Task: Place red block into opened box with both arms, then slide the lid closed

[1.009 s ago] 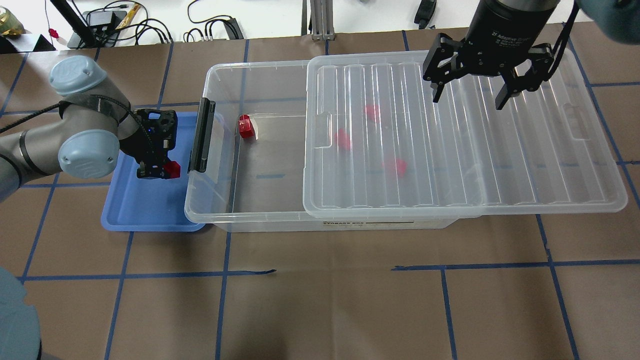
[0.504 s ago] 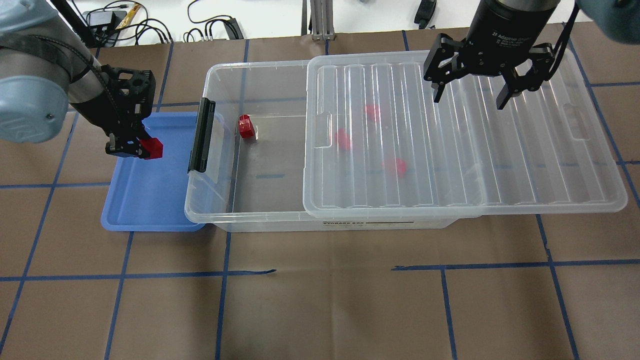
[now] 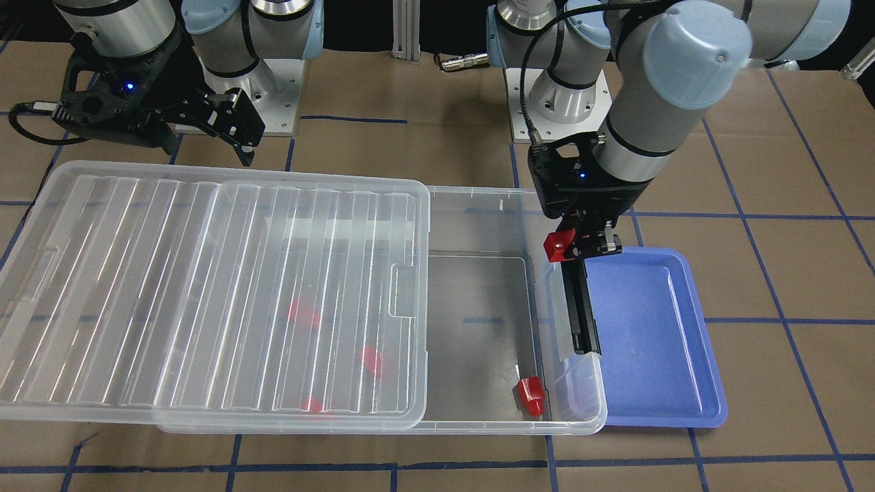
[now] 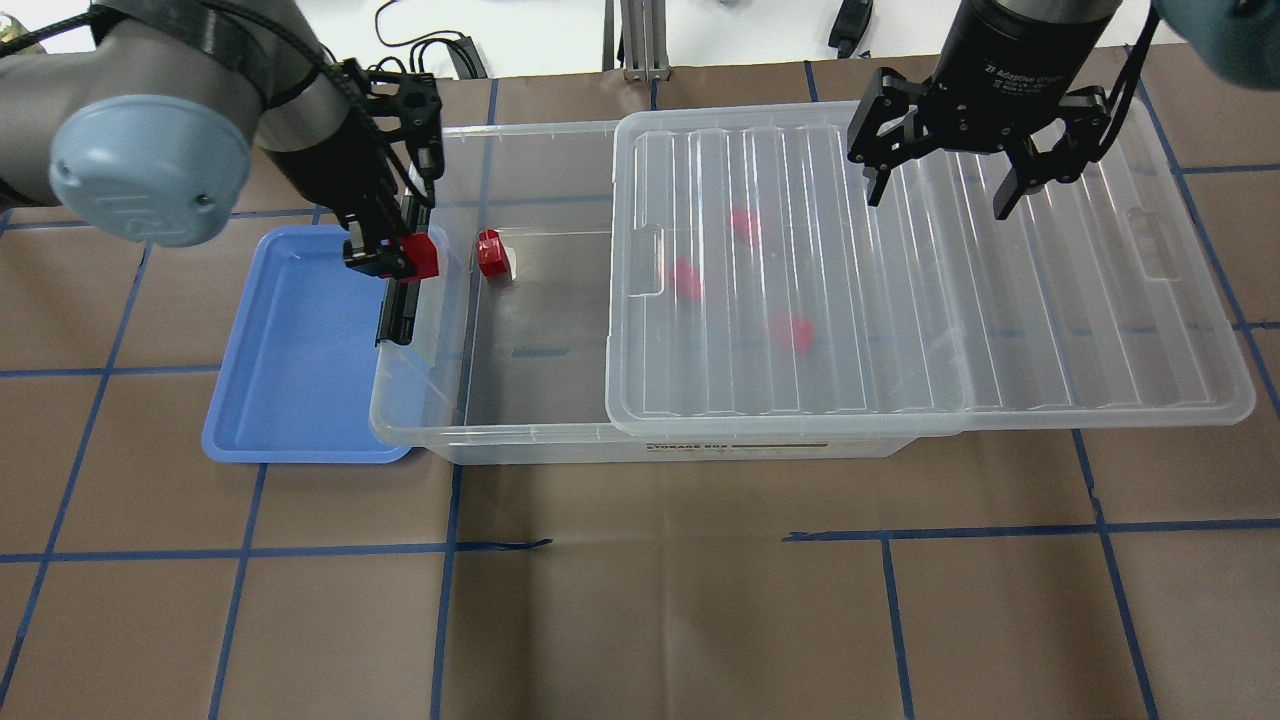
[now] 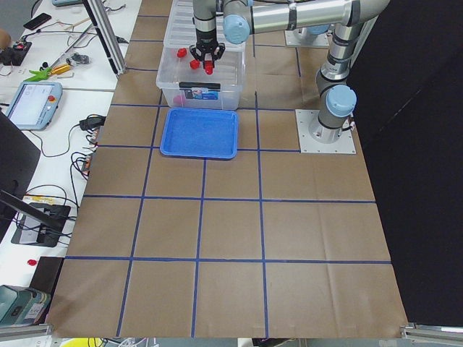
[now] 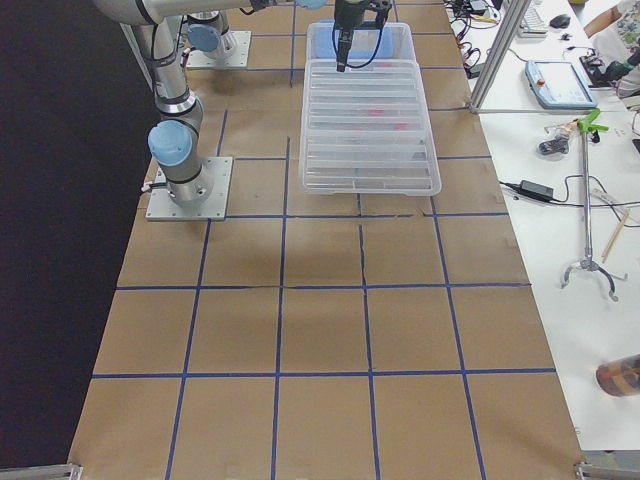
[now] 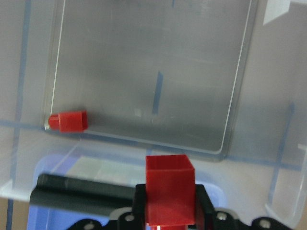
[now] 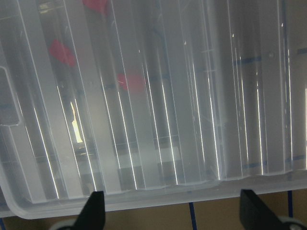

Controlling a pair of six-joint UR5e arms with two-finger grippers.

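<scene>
There are five red blocks (image 4: 420,257) (image 4: 490,253) (image 4: 742,222) (image 4: 686,278) (image 4: 792,333), one box (image 4: 520,432), one lid (image 4: 900,300), one blue tray (image 4: 290,380) and two claws (image 4: 400,262) (image 4: 936,205).

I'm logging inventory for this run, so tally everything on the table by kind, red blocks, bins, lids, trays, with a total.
Small red plastic blocks: 5 (1 in the left gripper, 1 on the uncovered box floor, 3 under the lid)
Large clear plastic box: 1
Clear ribbed plastic lid: 1
Blue plastic tray: 1
Total: 8
</scene>
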